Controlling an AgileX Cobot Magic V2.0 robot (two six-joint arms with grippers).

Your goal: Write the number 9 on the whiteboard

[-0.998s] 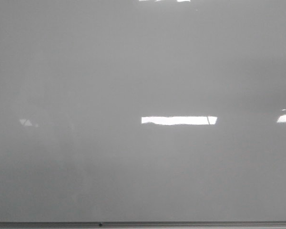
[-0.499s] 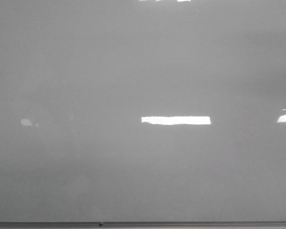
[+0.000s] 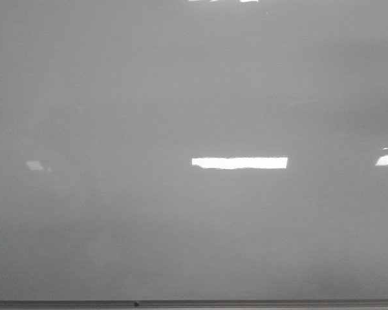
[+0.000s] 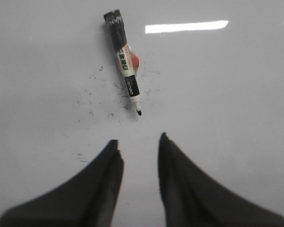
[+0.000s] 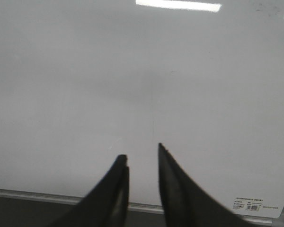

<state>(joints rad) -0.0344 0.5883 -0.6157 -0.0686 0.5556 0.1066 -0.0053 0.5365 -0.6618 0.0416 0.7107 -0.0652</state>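
The whiteboard [image 3: 181,97] fills the front view, glossy pale grey with its thin frame edge [image 3: 246,303] along the near side. No number 9 shows on it. In the left wrist view a black and white marker [image 4: 124,60] lies uncapped on the board [image 4: 227,94], tip toward my left gripper [image 4: 138,141], which is open, empty and a short way from the tip. My right gripper [image 5: 141,150] is open and empty over bare board [image 5: 85,71] near the frame edge [image 5: 19,194]. Neither gripper shows in the front view.
Bright rectangular light reflections [image 3: 239,163] lie on the board. Small black ink specks [image 4: 92,90] and a red smudge [image 4: 134,60] surround the marker. A small label sticker [image 5: 250,203] sits in the board's corner.
Only the reflections shift: the small bright patch at the left dims and changes shape, and the dark line at the right end of the middle glare is gone.
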